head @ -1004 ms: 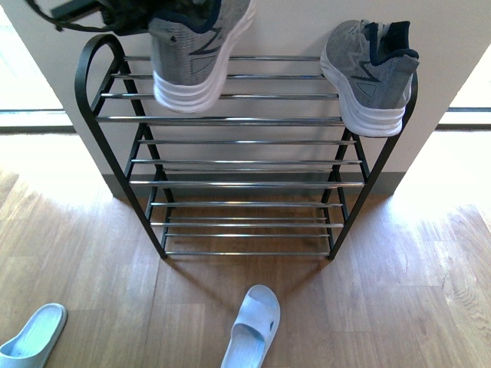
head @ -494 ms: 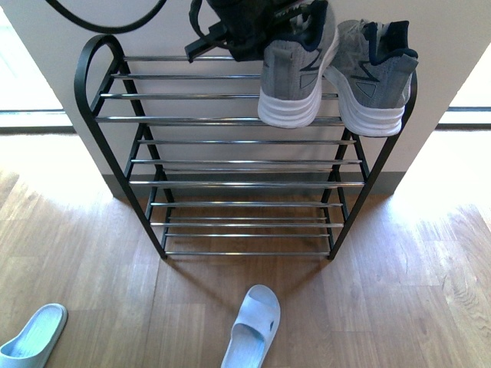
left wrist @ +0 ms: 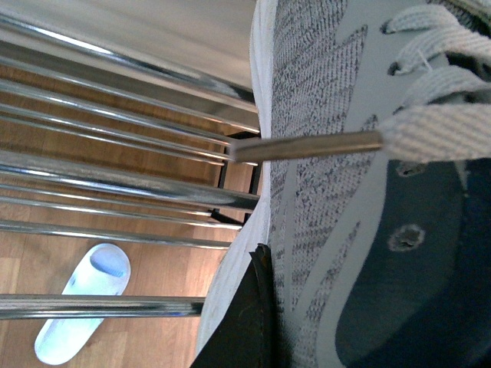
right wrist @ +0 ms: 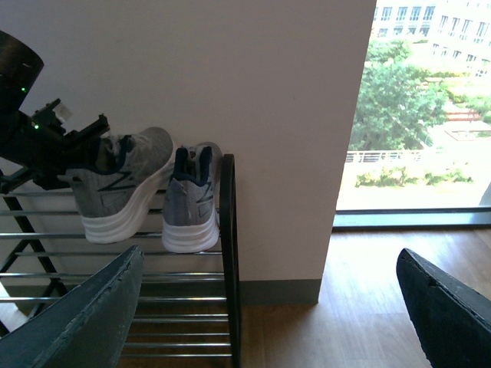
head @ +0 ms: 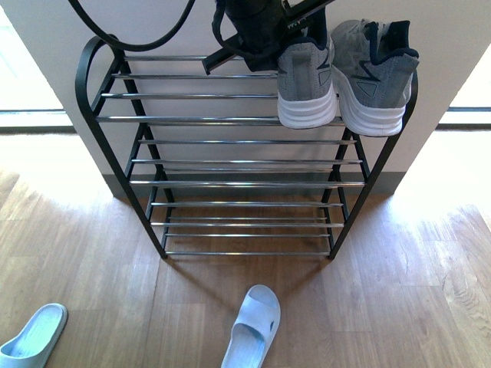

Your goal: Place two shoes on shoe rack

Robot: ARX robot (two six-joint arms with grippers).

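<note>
Since my left gripper, clamped on the second sneaker, has swung it beside the shelved sneaker atop the shoe rack, only release seems left.

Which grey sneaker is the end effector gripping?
The inner sneaker, with the left end effector at its collar; the outer sneaker at the rack's right end stands free.

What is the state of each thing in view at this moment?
left gripper: shut on the held sneaker
held sneaker: tilted, at the top tier, beside the placed sneaker
placed sneaker: resting on the top tier, right end
shoe rack: upright against the wall
right gripper: open, holding nothing
pale blue slides: on the floor, apart
</note>
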